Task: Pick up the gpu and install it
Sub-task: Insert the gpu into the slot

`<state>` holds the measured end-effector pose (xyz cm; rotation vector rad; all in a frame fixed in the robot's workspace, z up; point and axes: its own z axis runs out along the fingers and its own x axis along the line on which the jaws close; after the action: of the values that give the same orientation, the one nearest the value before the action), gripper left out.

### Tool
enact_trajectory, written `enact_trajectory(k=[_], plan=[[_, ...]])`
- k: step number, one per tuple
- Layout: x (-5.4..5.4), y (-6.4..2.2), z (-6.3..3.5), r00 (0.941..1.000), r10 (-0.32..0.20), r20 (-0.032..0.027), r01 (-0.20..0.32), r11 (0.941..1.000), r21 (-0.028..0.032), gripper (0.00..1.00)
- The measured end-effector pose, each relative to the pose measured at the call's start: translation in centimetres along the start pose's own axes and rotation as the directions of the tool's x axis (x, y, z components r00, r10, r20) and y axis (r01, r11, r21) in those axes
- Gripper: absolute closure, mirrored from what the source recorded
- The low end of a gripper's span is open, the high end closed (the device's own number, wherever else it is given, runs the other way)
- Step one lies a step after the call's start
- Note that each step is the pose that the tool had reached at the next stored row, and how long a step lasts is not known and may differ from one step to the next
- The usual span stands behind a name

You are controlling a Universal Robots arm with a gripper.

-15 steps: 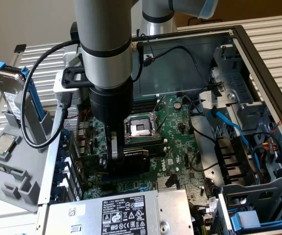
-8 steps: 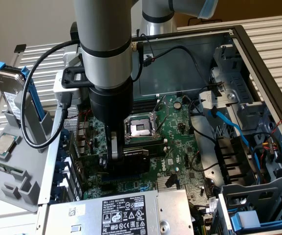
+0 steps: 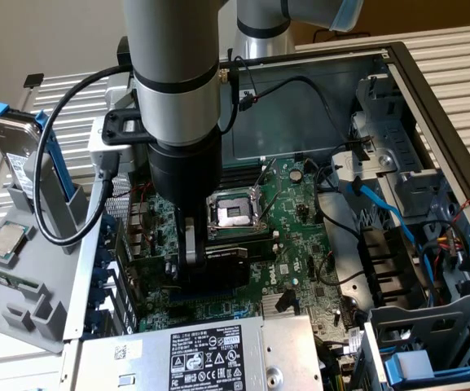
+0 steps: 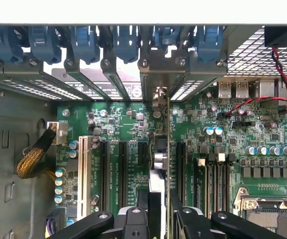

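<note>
The gpu stands on edge inside the open computer case, low over the motherboard at about 6 o'clock from the CPU socket in the exterior view. Its black cooler shroud faces that view. In the wrist view the gpu is seen edge-on, a thin upright card over an expansion slot, its silver bracket end toward the case's rear slot openings.

**Surroundings around my work area**

I'm over a white slatted tabletop. Wall behind looks tan/brown. Light is bright and even, daylight-like. A grey fixture tray sits at the exterior view's left, on the same surface.
</note>
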<state>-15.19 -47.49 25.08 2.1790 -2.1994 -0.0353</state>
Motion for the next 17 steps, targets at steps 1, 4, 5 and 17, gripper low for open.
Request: enact_trajectory(k=[1, 4, 5, 17], plan=[[0.0, 0.0, 0.0, 1.0, 0.0, 0.0, 0.0, 1.0, 0.0, 0.73], [0.0, 0.0, 0.0, 1.0, 0.0, 0.0, 0.0, 1.0, 0.0002, 0.73], [0.0, 0.0, 0.0, 1.0, 0.0, -0.0001, 0.0, 1.0, 0.0005, 0.73], [0.0, 0.0, 0.09, 1.0, 0.0, -0.0001, 0.0, 1.0, 0.0019, 0.73]])
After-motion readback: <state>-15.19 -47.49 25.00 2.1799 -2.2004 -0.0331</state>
